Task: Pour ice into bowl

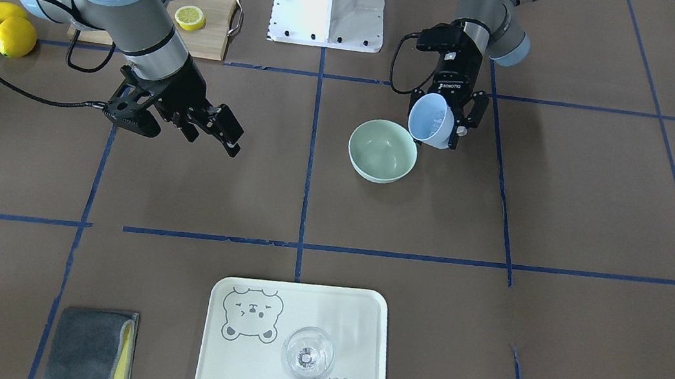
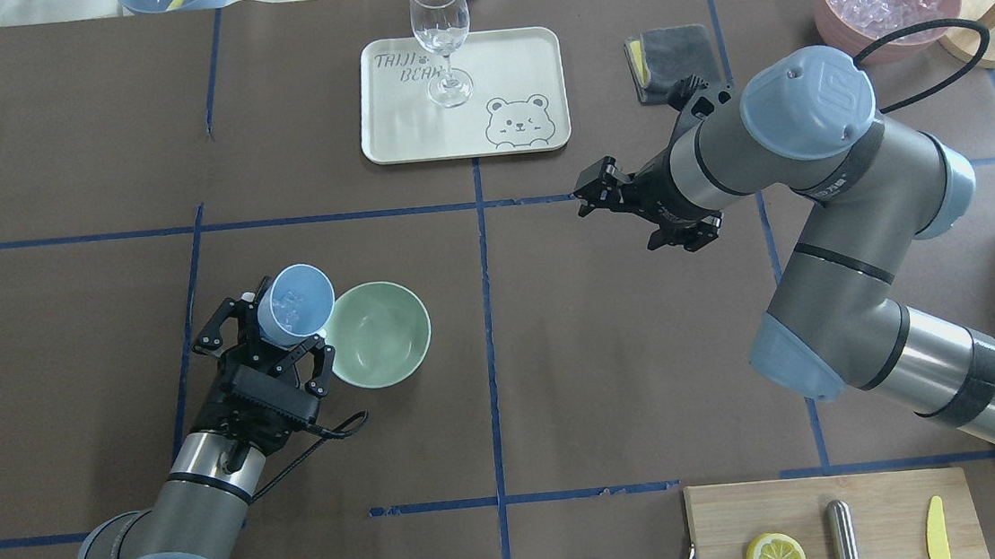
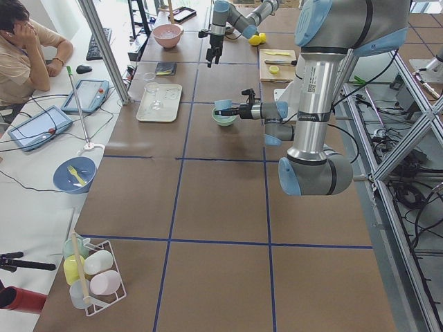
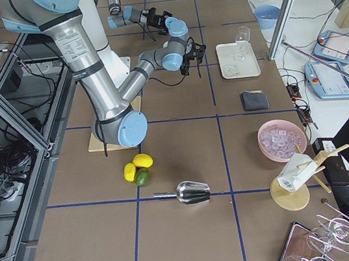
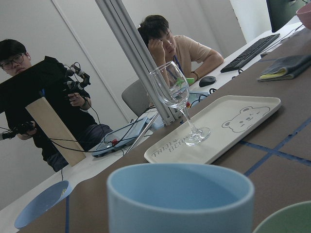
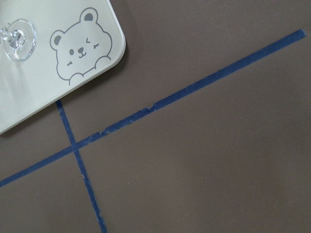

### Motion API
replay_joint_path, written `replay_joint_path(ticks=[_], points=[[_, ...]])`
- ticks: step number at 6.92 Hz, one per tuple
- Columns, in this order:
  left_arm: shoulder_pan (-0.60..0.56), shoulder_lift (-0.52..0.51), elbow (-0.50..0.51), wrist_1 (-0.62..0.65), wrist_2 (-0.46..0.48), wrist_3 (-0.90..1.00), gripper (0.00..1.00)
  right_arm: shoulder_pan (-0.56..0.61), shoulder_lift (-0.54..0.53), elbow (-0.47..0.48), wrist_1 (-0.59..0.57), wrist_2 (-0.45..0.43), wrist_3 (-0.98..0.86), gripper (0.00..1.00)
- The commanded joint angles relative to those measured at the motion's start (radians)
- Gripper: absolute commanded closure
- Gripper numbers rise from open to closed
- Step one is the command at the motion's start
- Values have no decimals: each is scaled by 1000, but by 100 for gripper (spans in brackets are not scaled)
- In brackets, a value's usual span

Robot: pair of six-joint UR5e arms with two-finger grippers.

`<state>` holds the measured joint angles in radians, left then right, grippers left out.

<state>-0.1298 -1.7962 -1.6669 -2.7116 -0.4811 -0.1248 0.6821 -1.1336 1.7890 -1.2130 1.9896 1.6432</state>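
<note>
Overhead, on the brown counter (image 2: 64, 263) gridded with blue tape, the left claw (image 2: 278, 327) grips a tilted blue cup (image 2: 294, 304), its lip at the rim of the matte mint bowl (image 2: 376, 333). Glassy ice (image 2: 287, 309) barely shows inside the cup. Further right, the right claw (image 1: 183, 130) hangs spread and empty.

Ice (image 2: 287, 309) sits in tilted blue cup (image 2: 306, 287) beside upright mint bowl (image 2: 384, 342).
</note>
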Motion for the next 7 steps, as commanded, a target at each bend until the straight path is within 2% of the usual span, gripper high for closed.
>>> replay_joint_path(ticks=[1,5,6,7], points=[[7,-6,10,143,21,199,100,-3,1,-3,1,0,1,0],[10,-14,1,243,91,616,100,-4,8,-6,1,1,1,0],[10,-14,10,254,132,629,100,-4,9,-5,3,1,6,0],[15,-15,6,330,133,629,100,-3,2,-2,3,1,6,0]])
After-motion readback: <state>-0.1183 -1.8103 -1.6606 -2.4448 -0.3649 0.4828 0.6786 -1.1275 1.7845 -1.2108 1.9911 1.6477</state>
